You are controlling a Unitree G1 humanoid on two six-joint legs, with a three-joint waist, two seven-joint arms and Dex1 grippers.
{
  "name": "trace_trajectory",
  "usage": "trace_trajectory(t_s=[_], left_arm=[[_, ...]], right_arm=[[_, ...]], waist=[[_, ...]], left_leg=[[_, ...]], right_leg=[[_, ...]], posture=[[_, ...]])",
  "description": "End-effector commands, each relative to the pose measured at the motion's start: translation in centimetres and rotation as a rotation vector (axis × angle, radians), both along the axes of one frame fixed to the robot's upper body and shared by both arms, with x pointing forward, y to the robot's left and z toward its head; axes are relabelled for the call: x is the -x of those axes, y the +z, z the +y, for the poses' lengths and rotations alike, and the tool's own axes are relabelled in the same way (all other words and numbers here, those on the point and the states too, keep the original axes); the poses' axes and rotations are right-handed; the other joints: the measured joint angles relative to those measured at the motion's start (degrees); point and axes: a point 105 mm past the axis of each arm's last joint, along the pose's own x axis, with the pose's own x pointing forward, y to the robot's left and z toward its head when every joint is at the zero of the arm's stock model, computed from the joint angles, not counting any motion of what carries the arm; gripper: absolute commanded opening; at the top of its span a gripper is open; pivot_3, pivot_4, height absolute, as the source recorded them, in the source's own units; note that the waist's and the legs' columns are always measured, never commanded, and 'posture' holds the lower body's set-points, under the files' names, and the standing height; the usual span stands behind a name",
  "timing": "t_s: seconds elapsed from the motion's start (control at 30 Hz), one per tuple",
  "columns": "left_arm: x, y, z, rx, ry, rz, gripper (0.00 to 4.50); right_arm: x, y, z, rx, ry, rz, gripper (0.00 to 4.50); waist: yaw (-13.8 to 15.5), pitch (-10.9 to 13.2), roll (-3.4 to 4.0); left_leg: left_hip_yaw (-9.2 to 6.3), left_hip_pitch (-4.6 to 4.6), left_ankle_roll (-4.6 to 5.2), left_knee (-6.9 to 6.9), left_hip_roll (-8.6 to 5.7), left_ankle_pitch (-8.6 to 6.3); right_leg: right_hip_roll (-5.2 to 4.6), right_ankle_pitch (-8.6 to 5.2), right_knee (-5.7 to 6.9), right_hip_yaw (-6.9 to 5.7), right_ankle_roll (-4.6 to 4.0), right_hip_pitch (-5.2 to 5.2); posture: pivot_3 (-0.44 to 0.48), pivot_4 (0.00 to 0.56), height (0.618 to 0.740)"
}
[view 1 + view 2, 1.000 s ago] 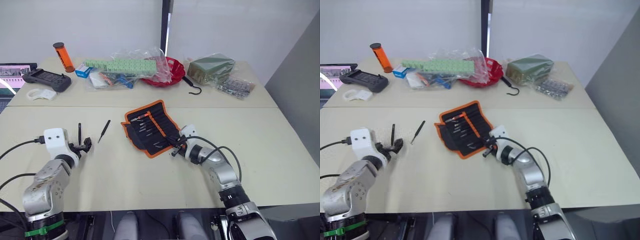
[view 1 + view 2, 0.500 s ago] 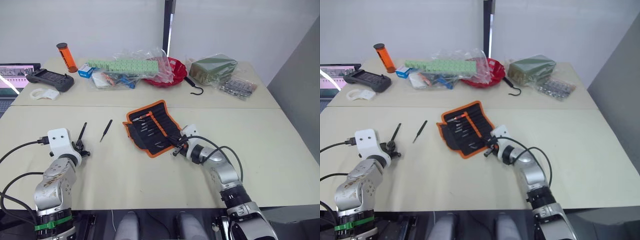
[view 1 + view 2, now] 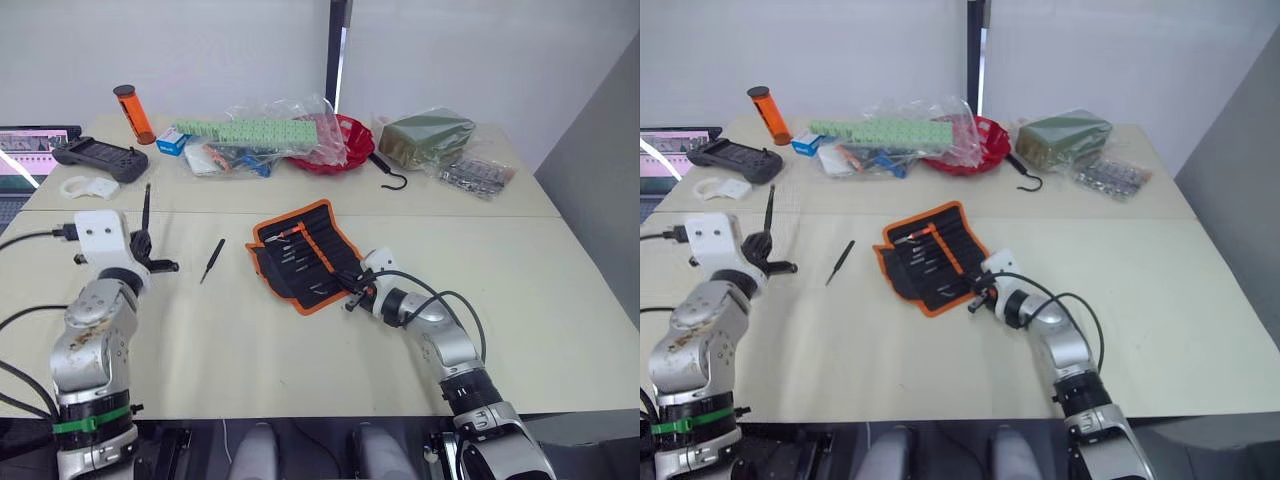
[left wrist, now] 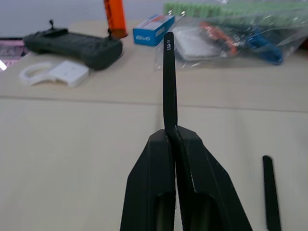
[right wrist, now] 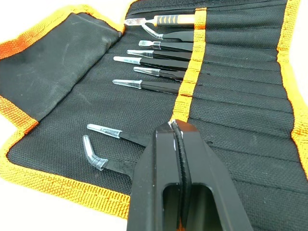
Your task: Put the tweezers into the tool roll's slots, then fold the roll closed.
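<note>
One slim matte-black tweezer (image 4: 169, 82) in left pincer (image 4: 173, 137).

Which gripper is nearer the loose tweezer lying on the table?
The left. The left gripper, shut on another tweezer, hangs just to the robot's left of the loose tweezer. The right gripper is farther off, at the tool roll's near edge.

Tool roll (image 3: 305, 254) mid-table, loose tweezer (image 3: 210, 260) to its left, hook (image 3: 386, 175) behind
</note>
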Motion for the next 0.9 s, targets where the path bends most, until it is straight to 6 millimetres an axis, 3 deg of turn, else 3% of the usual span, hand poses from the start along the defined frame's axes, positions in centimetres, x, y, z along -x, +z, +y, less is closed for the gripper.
trace_trajectory(t_s=[0.03, 0.1, 0.2, 0.33, 0.47, 0.7, 0.9], left_arm=[[-0.5, 4.7, -3.9, -0.116, -0.223, -0.137, 0.03], [-0.8, 5.8, -5.4, -0.151, -0.316, -0.149, 0.03], [-0.7, 6.4, -9.2, -0.243, -0.569, -0.112, 0.03], [0.4, 4.8, -12.9, -0.393, -0.882, 0.045, 0.03], [1.0, 3.3, -14.0, -0.475, -1.026, 0.196, 0.03], [1.1, 0.0, -14.1, -0.591, -1.132, 0.438, 0.03], [-0.3, -1.4, -14.6, -0.549, -1.095, 0.5, 0.03]], right_arm=[[0.0, -2.8, -2.0, 0.059, -0.095, 0.09, 0.0], [0.1, -2.8, -2.0, 0.059, -0.099, 0.09, 0.0], [0.2, -2.8, -2.1, 0.052, -0.11, 0.088, 0.0], [0.2, -2.7, -2.3, 0.051, -0.127, 0.085, 0.0], [0.4, -2.7, -2.5, 0.059, -0.136, 0.081, 0.0], [0.7, -2.9, -2.8, 0.064, -0.154, 0.081, 0.0], [0.8, -2.8, -3.0, 0.057, -0.178, 0.077, 0.0]], waist=[[0.0, 0.0, 0.0], [0.0, 0.0, 0.02], [0.0, 0.1, 0.08], [-0.2, 0.2, 0.25], [-0.2, 0.2, 0.28], [0.0, 0.2, 0.35], [0.5, 0.2, 0.33]], left_leg=[[0.0, -0.01, 0.0, 0.0, 0.0, 0.0], [0.0, -0.02, 0.0, 0.0, 0.0, 0.0], [0.02, -0.04, 0.0, -0.02, 0.0, 0.0], [0.02, -0.09, 0.0, -0.07, -0.01, 0.0], [0.02, -0.17, 0.0, -0.07, -0.01, 0.0], [0.02, -0.57, 0.02, -0.03, -0.02, 0.01], [0.01, -0.98, 0.06, 0.1, -0.03, 0.04]], right_leg=[[0.0, 0.0, 0.0, 0.0, 0.0, 0.0], [0.0, 0.0, -0.02, 0.0, 0.01, 0.0], [-0.01, -0.01, -0.06, 0.01, 0.04, 0.0], [0.0, -0.02, -0.13, 0.01, 0.05, -0.05], [0.0, -0.03, -0.16, 0.0, 0.07, -0.11], [0.0, -0.03, -0.2, 0.01, 0.11, -0.46], [0.03, -0.01, 0.07, 0.01, 0.12, -0.94]], posture=[[0.0, 0.15, 0.74], [0.0, 0.15, 0.74], [0.0, 0.15, 0.74], [0.0, 0.15, 0.74], [0.0, 0.15, 0.74], [0.0, 0.15, 0.74], [0.0, 0.15, 0.74]])
